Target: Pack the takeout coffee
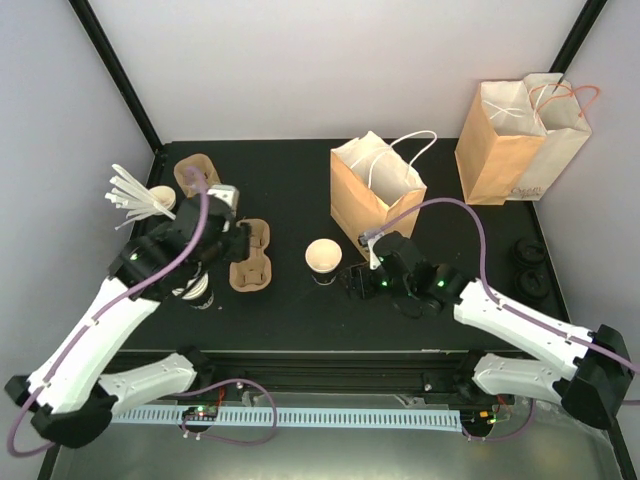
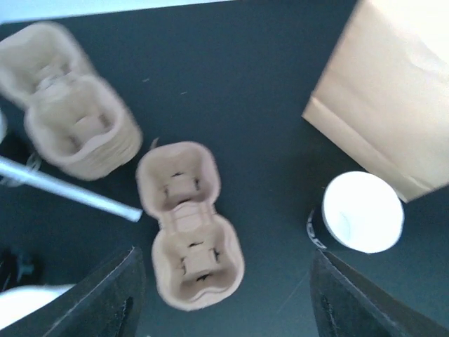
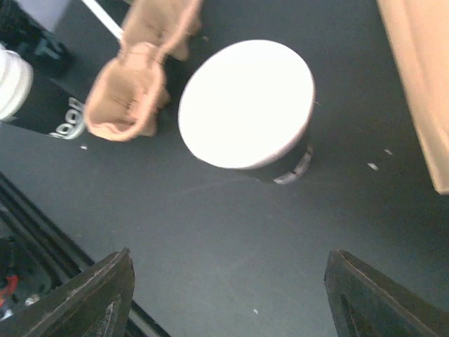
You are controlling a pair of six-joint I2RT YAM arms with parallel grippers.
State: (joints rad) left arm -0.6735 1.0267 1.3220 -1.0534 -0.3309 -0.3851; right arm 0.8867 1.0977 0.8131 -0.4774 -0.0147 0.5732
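The coffee cup [image 1: 322,257] stands upright on the worktop [image 1: 290,180], mouth up, near a paper bag [image 1: 375,190]. The left wrist view shows the left gripper [image 2: 224,256] partly open and empty above a cup tray [image 2: 188,225]. The right wrist view shows the right gripper [image 3: 228,256] open too, with the cup just ahead. The cup looks light and easy to squash, so hold its sides gently.

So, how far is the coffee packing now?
Done: one cup stands upright near the carrier. In hand: nothing; the left gripper and right gripper are open and empty. Left: the cup has no lid and is outside the nearer paper bag.
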